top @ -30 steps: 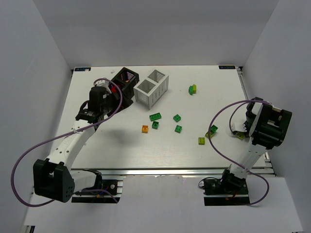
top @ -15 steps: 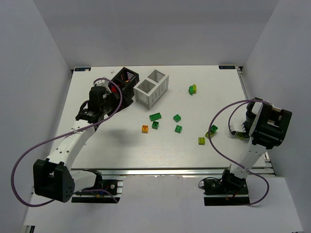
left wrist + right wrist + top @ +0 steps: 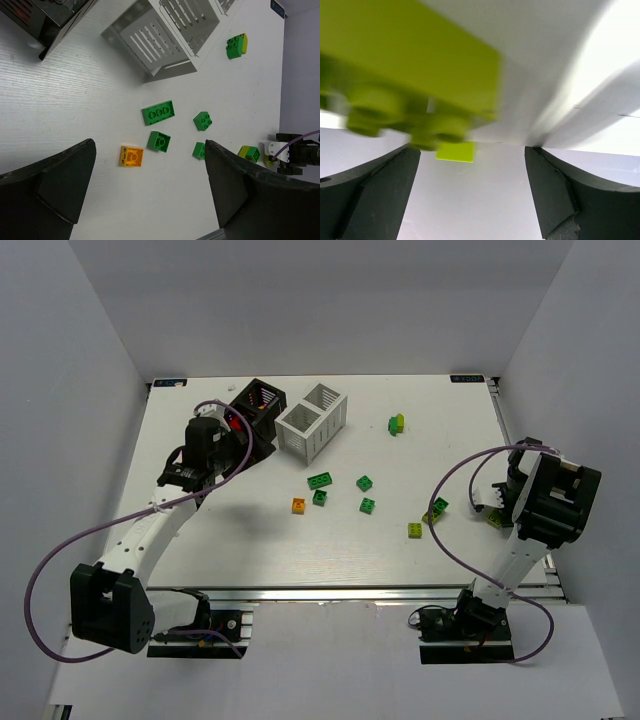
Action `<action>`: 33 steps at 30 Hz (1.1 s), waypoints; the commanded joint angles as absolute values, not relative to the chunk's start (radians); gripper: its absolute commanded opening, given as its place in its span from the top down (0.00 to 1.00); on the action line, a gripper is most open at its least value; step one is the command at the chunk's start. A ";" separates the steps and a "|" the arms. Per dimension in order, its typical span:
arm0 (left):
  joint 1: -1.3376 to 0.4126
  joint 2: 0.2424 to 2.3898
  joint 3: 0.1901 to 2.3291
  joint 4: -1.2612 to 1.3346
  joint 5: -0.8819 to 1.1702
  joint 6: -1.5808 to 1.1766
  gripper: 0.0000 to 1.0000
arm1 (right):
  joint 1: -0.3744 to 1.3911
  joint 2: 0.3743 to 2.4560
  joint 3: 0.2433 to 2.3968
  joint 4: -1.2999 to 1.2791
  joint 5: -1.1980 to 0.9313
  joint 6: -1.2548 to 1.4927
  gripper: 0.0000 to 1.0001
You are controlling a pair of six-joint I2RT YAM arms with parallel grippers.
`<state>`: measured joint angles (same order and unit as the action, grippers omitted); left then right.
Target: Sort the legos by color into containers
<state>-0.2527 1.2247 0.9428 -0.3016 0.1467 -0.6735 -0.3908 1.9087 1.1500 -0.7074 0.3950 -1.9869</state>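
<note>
Several legos lie loose mid-table: an orange one (image 3: 298, 505), green ones (image 3: 320, 479) (image 3: 365, 483) and a yellow-green one (image 3: 414, 530). A green and yellow pair (image 3: 397, 423) sits farther back. The black container (image 3: 255, 408) holds something red (image 3: 233, 421); the white container (image 3: 312, 420) stands to its right. My left gripper (image 3: 232, 445) hovers open beside the black container, and the orange lego (image 3: 131, 156) shows between its fingers. My right gripper (image 3: 490, 508) is open at the table's right edge. A blurred yellow-green lego (image 3: 410, 75) sits just beyond its fingertips, with neither finger touching it.
A green lego joined to a yellow-green one (image 3: 437, 508) lies left of the right gripper. The table's right edge (image 3: 508, 455) runs close behind that gripper. In the left wrist view, the white container (image 3: 165, 40) and black container (image 3: 45, 20) fill the top.
My right gripper has opened wide and let go of the yellow-green lego. The left arm and the loose legos have not moved.
</note>
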 commanded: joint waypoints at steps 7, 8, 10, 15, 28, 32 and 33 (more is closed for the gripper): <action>-0.258 1.216 0.957 -0.282 0.158 -0.676 0.02 | -0.383 1.967 1.224 -0.741 0.396 -1.939 0.11; -0.259 1.216 0.956 -0.282 0.160 -0.676 0.02 | -0.385 1.967 1.224 -0.739 0.400 -1.940 0.10; -0.258 1.213 0.951 -0.278 0.158 -0.680 0.02 | -0.387 1.976 1.247 -0.784 0.400 -1.918 0.11; -0.258 1.215 0.945 -0.270 0.161 -0.686 0.02 | -0.387 1.977 1.255 -0.835 0.417 -1.898 0.11; -0.258 1.224 0.930 -0.255 0.167 -0.689 0.02 | -0.408 1.976 1.269 -0.838 0.434 -1.916 0.11; -0.259 1.227 0.913 -0.244 0.173 -0.695 0.02 | -0.417 1.974 1.259 -0.830 0.451 -1.916 0.11; -0.258 1.227 0.911 -0.241 0.175 -0.696 0.02 | -0.419 1.974 1.259 -0.830 0.454 -1.916 0.11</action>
